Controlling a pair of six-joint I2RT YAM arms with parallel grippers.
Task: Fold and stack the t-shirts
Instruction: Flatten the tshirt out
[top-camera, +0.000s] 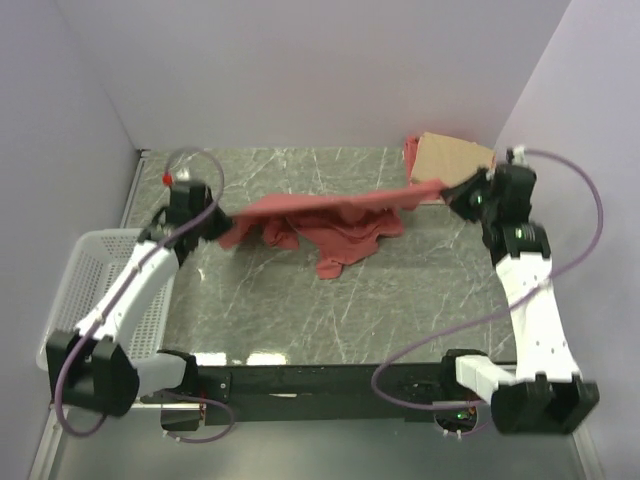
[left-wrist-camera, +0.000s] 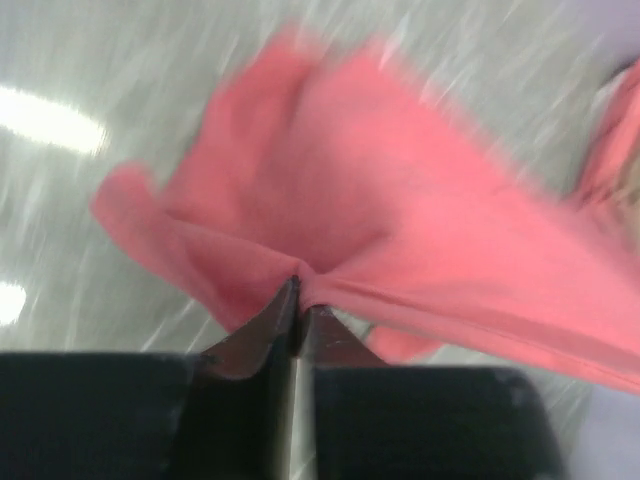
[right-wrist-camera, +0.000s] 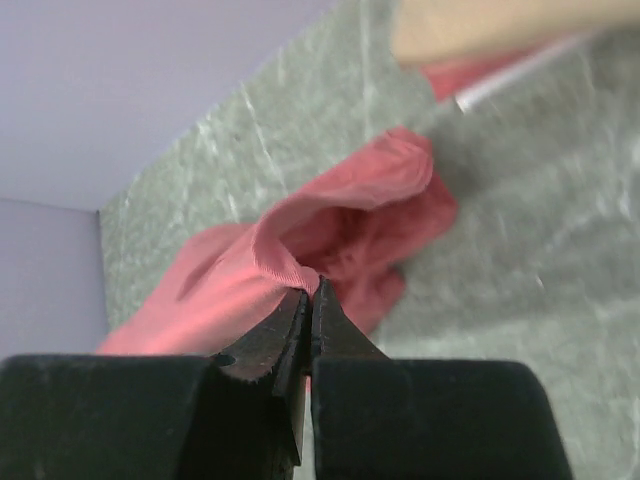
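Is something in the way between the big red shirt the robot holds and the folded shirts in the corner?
Nothing visible is. The left gripper and right gripper hold the salmon-red cloth t-shirt stretched between them, its right end beside the folded tan t-shirt.

The salmon-red t-shirt (top-camera: 330, 215) hangs stretched between the left gripper (top-camera: 218, 222) and the right gripper (top-camera: 448, 190), each pinched tight on an edge. Its top edge runs taut from one to the other, and its crumpled middle sags below them. Just behind the right gripper, a folded tan t-shirt (top-camera: 452, 158) lies atop a pink t-shirt (top-camera: 411, 152).
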